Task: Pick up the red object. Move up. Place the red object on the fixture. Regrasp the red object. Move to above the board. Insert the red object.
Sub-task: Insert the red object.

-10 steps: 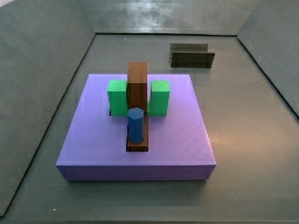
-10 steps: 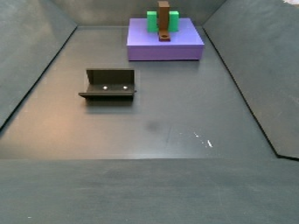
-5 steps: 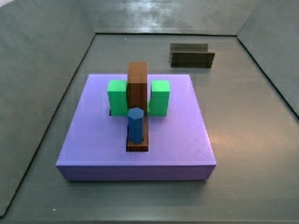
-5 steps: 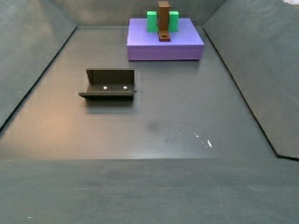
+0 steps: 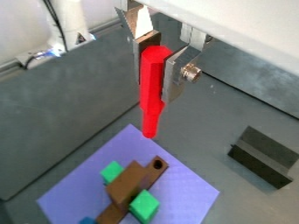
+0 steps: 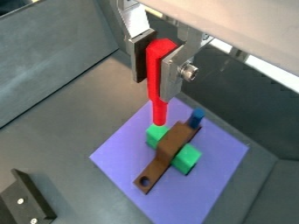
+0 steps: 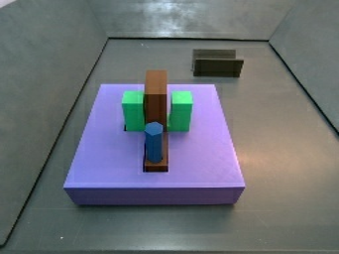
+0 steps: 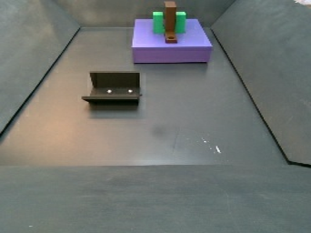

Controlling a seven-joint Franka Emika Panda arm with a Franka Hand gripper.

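Hanging high above the purple board, the gripper points down and holds the red peg by its upper end between the silver fingers, the peg upright. On the board are two green blocks, a brown bar and a blue peg. The fixture stands on the floor, well apart.

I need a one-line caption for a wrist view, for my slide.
Gripper holds the red object upright above the board, over its brown bar.
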